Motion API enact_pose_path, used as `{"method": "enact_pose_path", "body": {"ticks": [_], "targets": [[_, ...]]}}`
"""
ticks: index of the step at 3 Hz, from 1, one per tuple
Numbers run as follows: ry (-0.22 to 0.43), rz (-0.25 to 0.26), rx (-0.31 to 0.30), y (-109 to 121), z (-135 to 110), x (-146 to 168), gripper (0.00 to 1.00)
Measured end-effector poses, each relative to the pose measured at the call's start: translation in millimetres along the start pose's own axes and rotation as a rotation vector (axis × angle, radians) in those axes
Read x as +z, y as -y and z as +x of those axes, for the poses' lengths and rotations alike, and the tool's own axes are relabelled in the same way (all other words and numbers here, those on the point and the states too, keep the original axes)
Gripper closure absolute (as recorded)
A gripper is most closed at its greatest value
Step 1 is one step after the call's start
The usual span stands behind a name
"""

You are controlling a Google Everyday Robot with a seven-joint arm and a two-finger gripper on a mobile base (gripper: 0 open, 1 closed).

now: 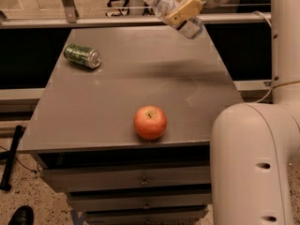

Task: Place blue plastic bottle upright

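bottle: blue plastic bottle point(161, 4) is up in the air over the far right part of the bench point(117, 88), touching nothing but the claw.
bottle axis: tilted, not upright. White cap points up and to the left, base points down and to the right, toward the bench.
bottle vs claw: claw point(183, 13) is clamped across the bottle's middle. The cap end sticks out on one side and the labelled base end on the other.
bottle look: small, slim, clear plastic with a white screw cap. Pale label with dark print near the base. No dents seen, but details are hard to read.
claw state: fingers closed on the bottle body, holding it off the surface.
next move hinges on: probably rolling the wrist so the base faces straight down, then lowering onto bare bench below.
risk: a slim bottle likely tips if released off-vertical.
arm: single white arm point(253, 163) comes in from the right.
others: green can point(82, 56) lies on its side far left. Apple point(150, 122) sits near the front edge. Both are well apart from the bottle.
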State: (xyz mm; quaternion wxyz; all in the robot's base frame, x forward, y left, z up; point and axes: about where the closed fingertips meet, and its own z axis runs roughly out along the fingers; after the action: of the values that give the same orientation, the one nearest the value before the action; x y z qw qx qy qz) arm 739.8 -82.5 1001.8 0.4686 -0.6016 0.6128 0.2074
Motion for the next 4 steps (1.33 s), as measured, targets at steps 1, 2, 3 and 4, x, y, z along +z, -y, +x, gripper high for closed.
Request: {"method": "enact_pose_path", "body": {"ticks": [1,2,3,4], "targets": [[0.214,0.003,0.051,1,-24,-17,1.0],[0.409,0.009,0.151,8,-25,-27,1.0],[0.52,0.022,0.241,11,-12,-35,1.0],[0.565,0.041,0.318,6,8,-40,1.0]]}}
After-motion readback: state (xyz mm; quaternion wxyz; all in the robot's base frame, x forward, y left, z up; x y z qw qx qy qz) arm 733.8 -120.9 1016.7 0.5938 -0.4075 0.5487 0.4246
